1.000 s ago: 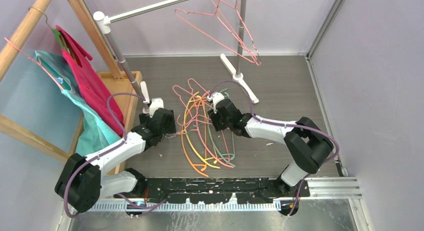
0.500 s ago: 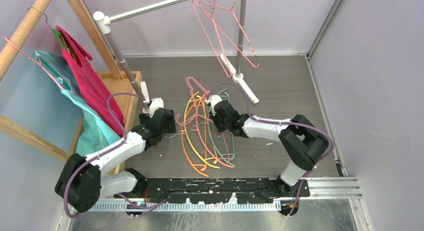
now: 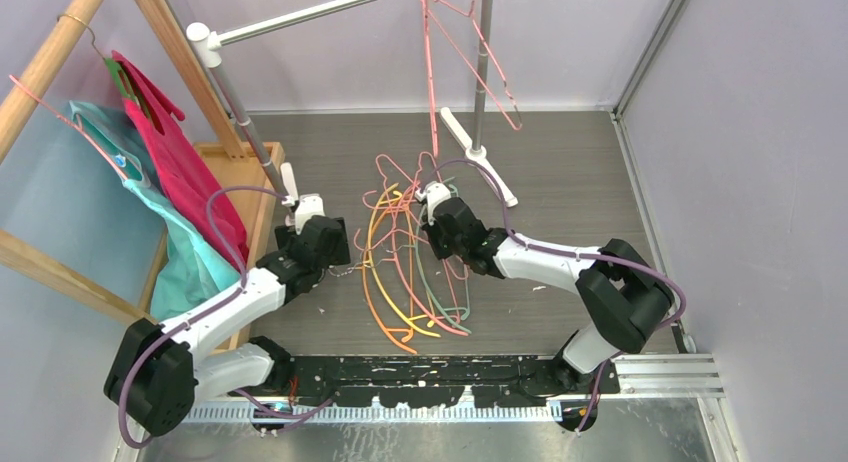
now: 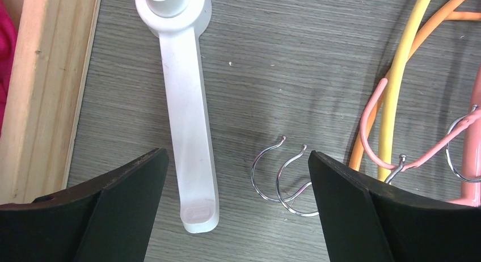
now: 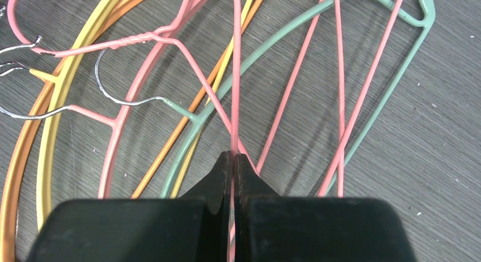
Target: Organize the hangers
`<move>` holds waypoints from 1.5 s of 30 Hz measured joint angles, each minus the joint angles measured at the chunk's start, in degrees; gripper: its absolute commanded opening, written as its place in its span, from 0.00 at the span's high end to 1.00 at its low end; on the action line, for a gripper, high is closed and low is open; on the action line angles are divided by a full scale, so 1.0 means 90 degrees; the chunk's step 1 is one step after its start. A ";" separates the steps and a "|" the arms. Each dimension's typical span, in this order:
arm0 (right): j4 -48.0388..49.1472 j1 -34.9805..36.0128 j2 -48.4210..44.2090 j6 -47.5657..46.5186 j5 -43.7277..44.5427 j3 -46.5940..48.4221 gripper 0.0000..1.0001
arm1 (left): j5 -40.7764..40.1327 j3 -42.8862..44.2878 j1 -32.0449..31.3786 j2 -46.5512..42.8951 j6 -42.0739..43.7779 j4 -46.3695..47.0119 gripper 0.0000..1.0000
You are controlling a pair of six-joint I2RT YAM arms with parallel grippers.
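A tangle of bare hangers point(image 3: 410, 272) lies on the floor between my arms: pink wire ones, curved orange and yellow ones, and pale green. My right gripper point(image 5: 233, 157) point(image 3: 448, 232) is over the pile's right side, shut on a thin pink wire hanger point(image 5: 233, 103). My left gripper point(image 4: 237, 154) point(image 3: 318, 244) hovers open at the pile's left edge. Between its jaws lie two metal hooks point(image 4: 281, 174) and a white rack foot point(image 4: 187, 131), neither touched. Pink wire hangers point(image 3: 430, 72) hang from the metal rail at the back.
A metal garment rack has its rail point(image 3: 300, 17) across the back and a white foot point(image 3: 478, 154) behind the pile. At left a wooden rack point(image 3: 60, 52) carries magenta point(image 3: 170, 152) and teal point(image 3: 150, 212) garments over a wooden base point(image 3: 245, 172). Walls close in on both sides.
My right gripper has shut on the pink wire. The pink hangers on the rail have swung round to hang nearly edge-on. My left arm has shifted slightly.
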 measured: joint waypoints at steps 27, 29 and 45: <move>0.1205 0.0129 0.1440 0.1608 -0.0874 0.0493 0.87 | 0.0017 -0.0017 0.0000 -0.0661 -0.0126 -0.0100 0.02; 0.1209 0.0136 0.1494 0.1613 -0.0894 0.0614 0.82 | 0.0024 -0.0017 0.0000 -0.0656 -0.0129 -0.0100 0.02; 0.1256 0.0177 0.1700 0.1530 -0.0758 0.0702 0.99 | 0.0034 -0.0019 0.0000 -0.0573 -0.0141 -0.0102 0.02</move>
